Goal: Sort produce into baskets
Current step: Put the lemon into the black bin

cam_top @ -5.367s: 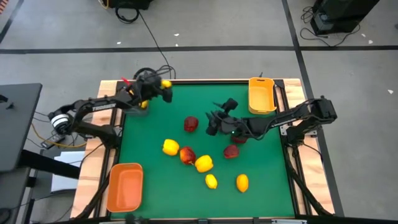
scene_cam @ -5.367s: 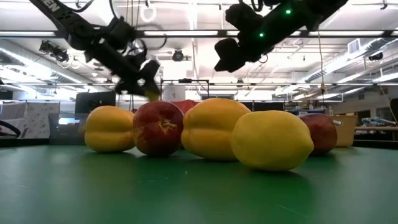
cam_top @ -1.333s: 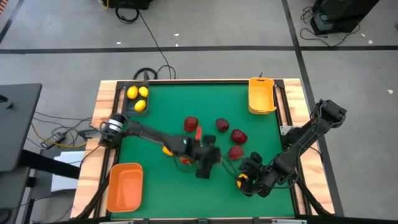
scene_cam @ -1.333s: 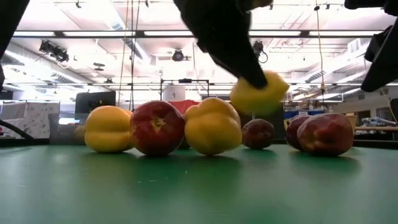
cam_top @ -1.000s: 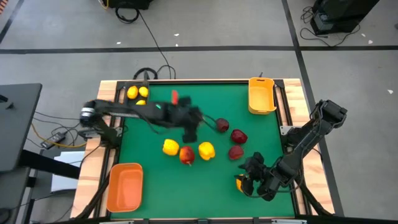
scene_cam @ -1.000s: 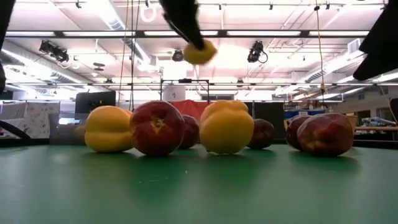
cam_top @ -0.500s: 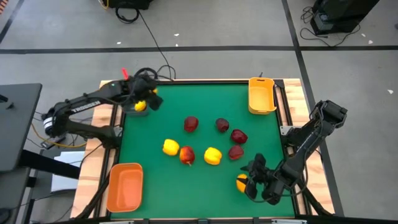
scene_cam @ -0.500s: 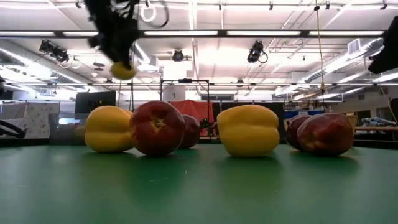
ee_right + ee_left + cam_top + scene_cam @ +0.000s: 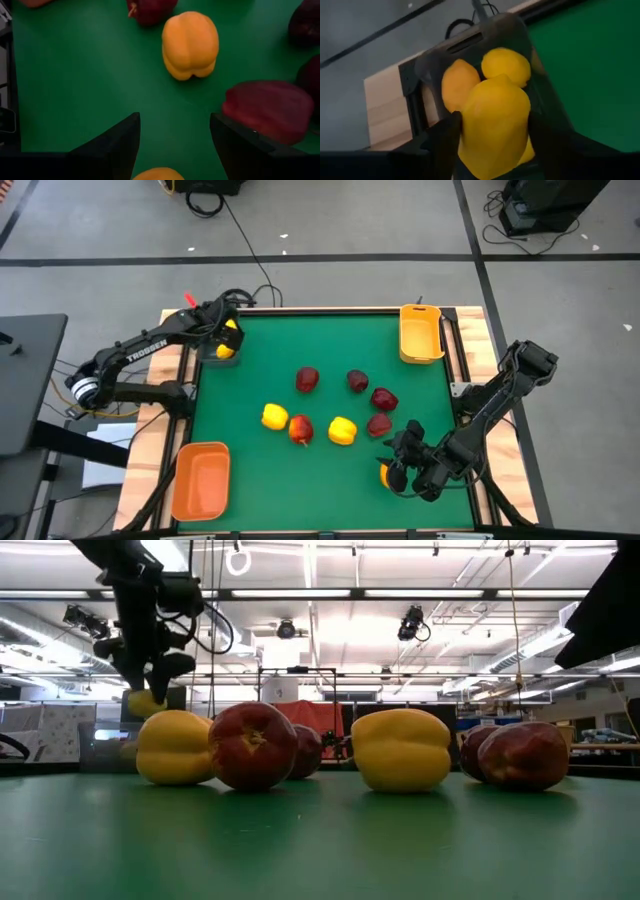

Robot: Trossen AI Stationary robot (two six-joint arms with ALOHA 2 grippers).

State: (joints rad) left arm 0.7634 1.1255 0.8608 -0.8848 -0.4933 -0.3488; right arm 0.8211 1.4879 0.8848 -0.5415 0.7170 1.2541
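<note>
- Left gripper (image 9: 492, 135) up at the upper left of the high view, clamped on a lemon (image 9: 495, 125) and hanging right over the black bin (image 9: 213, 345).
- Two more lemons (image 9: 506, 65) already lying in that bin, so probably about to drop this one in.
- Right gripper (image 9: 172, 145) down at the lower right of the high view, fingers spread apart, hovering just above a small orange-yellow fruit (image 9: 387, 473) on the green mat (image 9: 260, 360). Nothing held.
- Rest of the produce bunched mid-mat: yellow pepper (image 9: 342, 430), second yellow pepper (image 9: 274, 417), red apple (image 9: 300, 430) between them, plus more dark red pieces (image 9: 384, 398) toward the right.
- Yellow bin (image 9: 421, 333) at the upper right edge, orange bin (image 9: 202, 480) at the lower left, both looking empty.
- Handling guess: lemons light, firm, a bit waxy, so likely to roll if nudged. Best pinched across the fat middle, not the pointy ends.
- Peppers lumpy and bigger, so probably easiest gripped in the grooves between lobes.
- Apples smooth and round, likely slippery, so a centered squeeze across the widest part.
</note>
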